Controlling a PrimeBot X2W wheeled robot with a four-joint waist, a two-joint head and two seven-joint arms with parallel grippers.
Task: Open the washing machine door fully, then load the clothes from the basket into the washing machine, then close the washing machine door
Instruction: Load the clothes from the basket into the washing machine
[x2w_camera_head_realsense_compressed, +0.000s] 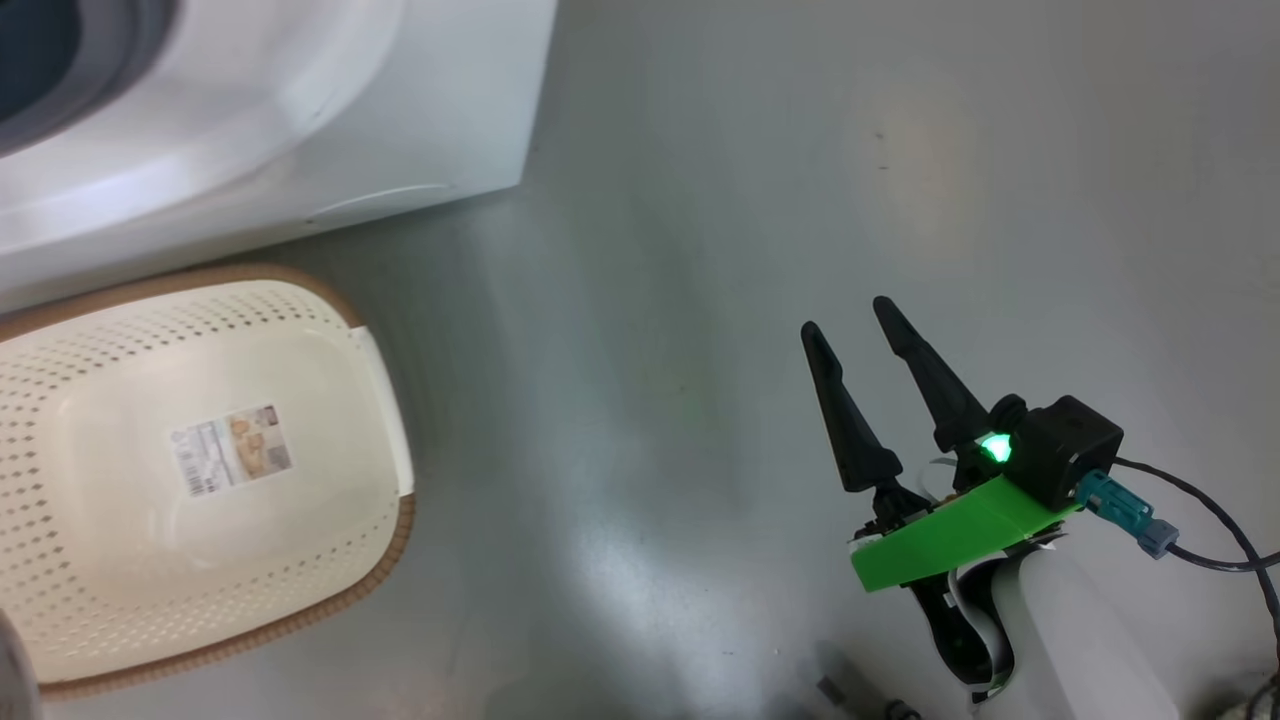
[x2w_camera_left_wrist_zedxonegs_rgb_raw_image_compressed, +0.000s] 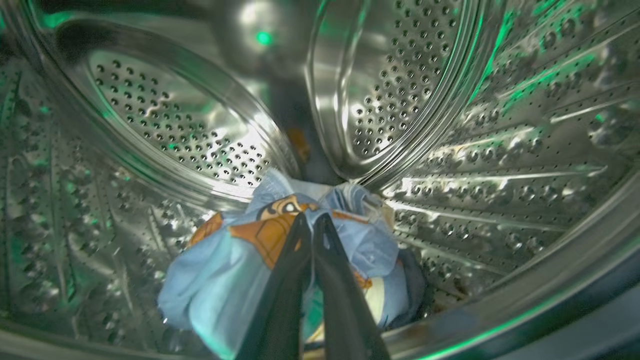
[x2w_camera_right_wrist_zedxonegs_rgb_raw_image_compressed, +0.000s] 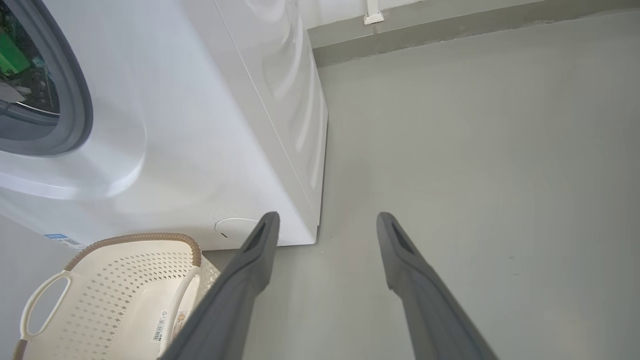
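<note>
My left gripper (x2w_camera_left_wrist_zedxonegs_rgb_raw_image_compressed: 312, 218) is inside the washing machine's steel drum (x2w_camera_left_wrist_zedxonegs_rgb_raw_image_compressed: 425, 75), shut, its tips together just over the clothes (x2w_camera_left_wrist_zedxonegs_rgb_raw_image_compressed: 225, 280). These form a light-blue bundle with orange-brown print lying on the drum floor. Whether any fabric is pinched I cannot tell. The white washing machine (x2w_camera_head_realsense_compressed: 300, 120) stands at the upper left of the head view, its grey gasket (x2w_camera_right_wrist_zedxonegs_rgb_raw_image_compressed: 75, 100) ringing the open mouth. The cream basket (x2w_camera_head_realsense_compressed: 100, 330) sits on the floor before it with only a paper label (x2w_camera_head_realsense_compressed: 232, 449) inside. My right gripper (x2w_camera_head_realsense_compressed: 846, 318) hovers open over bare floor. The washing machine door is out of view.
Grey floor (x2w_camera_head_realsense_compressed: 700, 250) stretches to the right of the machine and the basket (x2w_camera_right_wrist_zedxonegs_rgb_raw_image_compressed: 115, 280). A wall base (x2w_camera_right_wrist_zedxonegs_rgb_raw_image_compressed: 450, 35) runs behind it. A dark cable (x2w_camera_head_realsense_compressed: 1210, 540) trails from my right wrist at the lower right.
</note>
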